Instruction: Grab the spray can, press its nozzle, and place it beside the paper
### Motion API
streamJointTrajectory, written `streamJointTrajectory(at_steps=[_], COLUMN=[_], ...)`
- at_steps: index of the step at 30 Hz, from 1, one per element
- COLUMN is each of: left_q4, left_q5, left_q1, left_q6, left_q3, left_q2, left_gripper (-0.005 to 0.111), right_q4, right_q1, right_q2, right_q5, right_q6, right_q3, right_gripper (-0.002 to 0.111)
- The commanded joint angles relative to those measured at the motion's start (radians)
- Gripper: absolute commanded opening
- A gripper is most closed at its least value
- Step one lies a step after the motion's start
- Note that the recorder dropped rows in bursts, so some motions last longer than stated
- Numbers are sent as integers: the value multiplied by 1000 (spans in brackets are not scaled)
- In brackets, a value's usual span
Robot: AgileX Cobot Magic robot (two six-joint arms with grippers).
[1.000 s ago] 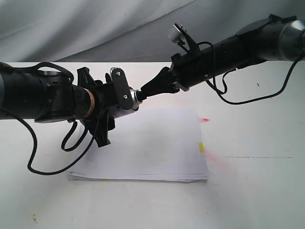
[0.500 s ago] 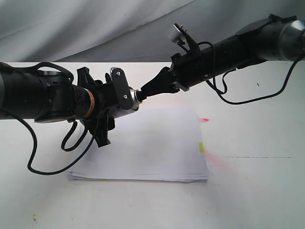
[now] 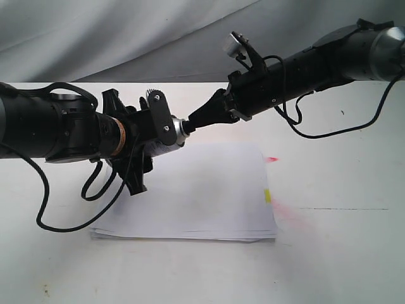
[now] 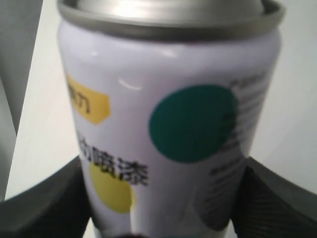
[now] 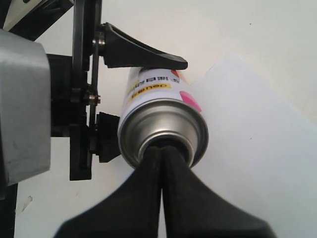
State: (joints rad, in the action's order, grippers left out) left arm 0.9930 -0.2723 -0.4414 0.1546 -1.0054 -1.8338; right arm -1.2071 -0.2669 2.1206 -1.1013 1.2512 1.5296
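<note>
The spray can (image 3: pixel 163 149) hangs on its side above the paper (image 3: pixel 209 196), its silver top toward the right arm. My left gripper (image 3: pixel 155 142) is shut on its white, dotted body (image 4: pixel 168 124), a dark finger (image 4: pixel 44 208) on either side. My right gripper (image 3: pixel 190 121) is shut, and its joined black tips (image 5: pixel 162 148) push into the middle of the can's silver dome (image 5: pixel 148 126). Those tips hide the nozzle. In the right wrist view the left gripper's upper finger (image 5: pixel 143 54) lies along the can.
The paper stack lies on the white table (image 3: pixel 342 253), with a yellow tab (image 3: pixel 267 196) and a red tab (image 3: pixel 272 159) at its right edge. A faint red stain (image 3: pixel 291 212) marks the table beside it. Loose black cables (image 3: pixel 63 221) hang under the left arm.
</note>
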Motion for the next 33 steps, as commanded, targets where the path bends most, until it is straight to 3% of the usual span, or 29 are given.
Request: streamJointTrajectory(at_steps=[1, 7, 25, 33], left_q4=[7, 7, 7, 7], left_q5=[66, 66, 66, 72], left_q1=[-5, -5, -5, -5], left_q6=[4, 4, 4, 4], left_q3=[-12, -12, -12, -12], left_q2=[13, 13, 13, 13], left_gripper=[0, 0, 0, 0], right_q4=[-2, -1, 4, 180], right_q1=[39, 104, 106, 106], right_q2=[-10, -25, -23, -169], right_q5=[-105, -120, -120, 34], right_q6=[6, 6, 8, -35], right_q3=[3, 3, 3, 3], right_gripper=[0, 0, 0, 0])
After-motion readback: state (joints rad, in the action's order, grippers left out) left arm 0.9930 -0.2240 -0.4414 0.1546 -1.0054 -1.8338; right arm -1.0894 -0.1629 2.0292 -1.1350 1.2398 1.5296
